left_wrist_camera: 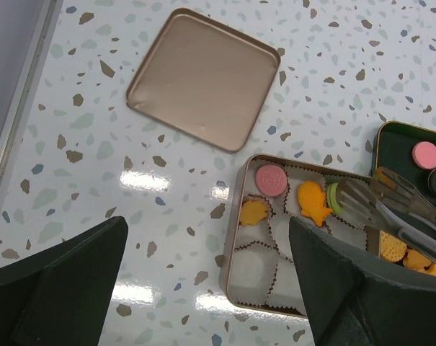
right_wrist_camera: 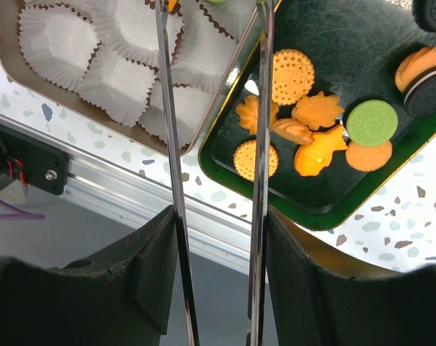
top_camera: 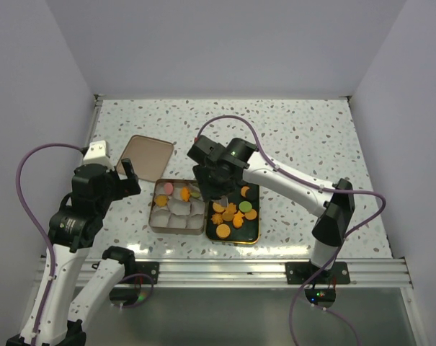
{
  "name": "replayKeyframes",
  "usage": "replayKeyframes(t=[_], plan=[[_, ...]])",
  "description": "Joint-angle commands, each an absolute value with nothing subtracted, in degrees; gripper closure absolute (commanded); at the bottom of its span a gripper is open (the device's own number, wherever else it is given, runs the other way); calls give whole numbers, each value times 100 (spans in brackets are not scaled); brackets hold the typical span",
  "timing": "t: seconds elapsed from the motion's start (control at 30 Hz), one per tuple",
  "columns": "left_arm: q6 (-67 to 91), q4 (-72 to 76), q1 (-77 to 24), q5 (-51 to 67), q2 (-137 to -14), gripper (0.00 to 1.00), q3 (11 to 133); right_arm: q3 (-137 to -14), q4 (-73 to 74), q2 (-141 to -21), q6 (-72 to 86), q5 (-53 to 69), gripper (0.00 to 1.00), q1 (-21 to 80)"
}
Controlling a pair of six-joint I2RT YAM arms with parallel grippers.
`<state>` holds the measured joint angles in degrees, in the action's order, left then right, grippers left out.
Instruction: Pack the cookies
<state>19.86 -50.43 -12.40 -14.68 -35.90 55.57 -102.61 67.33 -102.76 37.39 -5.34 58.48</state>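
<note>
Item: small orange, pink, green and brown cookies (top_camera: 233, 213), mostly loose on a dark green tray (top_camera: 236, 242) at 3 o'clock of the gold paper-cupped tin (top_camera: 153, 216); a few are already inside. Right jaws clasp slender metal tongs (right_wrist_camera: 261, 108), blades parted over the tin's 3 o'clock edge, nearest the tray. Left jaws gape wide at 9 o'clock.

The white terrazzo tabletop (top_camera: 311, 130) is speckled with grey, brown and pale green flecks, and the flat square metal lid (left_wrist_camera: 203, 79) is a plain coppery rose-gold, like the shallow square tin (left_wrist_camera: 230, 274) lined with white pleated paper cups (right_wrist_camera: 59, 43) edged in brown. The small round and leaf-shaped cookies (right_wrist_camera: 318, 151) are mostly orange, some dotted, beside a pink round cookie (left_wrist_camera: 271, 179), an embossed green one and dark brown sandwiches, on a dark green gold-rimmed tray (right_wrist_camera: 362, 50). The thin metal tongs (right_wrist_camera: 259, 216) are mirror silver.
</note>
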Motion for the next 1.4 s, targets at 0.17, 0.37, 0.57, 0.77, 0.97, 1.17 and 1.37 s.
replayKeyframes(t=[0.17, 0.37, 0.57, 0.77, 0.97, 1.17, 1.37], plan=[[1819, -4799, -1266, -1397, -3604, 0, 5546, -10872, 6987, -9950, 3525, -1169, 49, 5476], [1828, -4790, -1266, -1389, -3612, 0, 5537, -10433, 7031, -9633, 3287, -1187, 48, 4756], [1819, -4790, -1266, -1389, -3612, 0, 5546, -10029, 6944, -9624, 3076, -1178, 48, 4237], [1819, -4799, -1266, -1397, -3612, 0, 5537, -9809, 6733, -9817, 2980, -1029, 49, 4052], [1837, -4808, -1266, -1424, -3604, 0, 5537, -9563, 6539, -9949, 2874, -932, 48, 3964], [1837, -4808, -1266, -1424, -3621, 0, 5546, -9369, 6434, -10081, 2804, -888, 49, 3955], [1846, -4799, -1266, -1441, -3665, 0, 5555, -9281, 6355, -10221, 2751, -853, 48, 3911]])
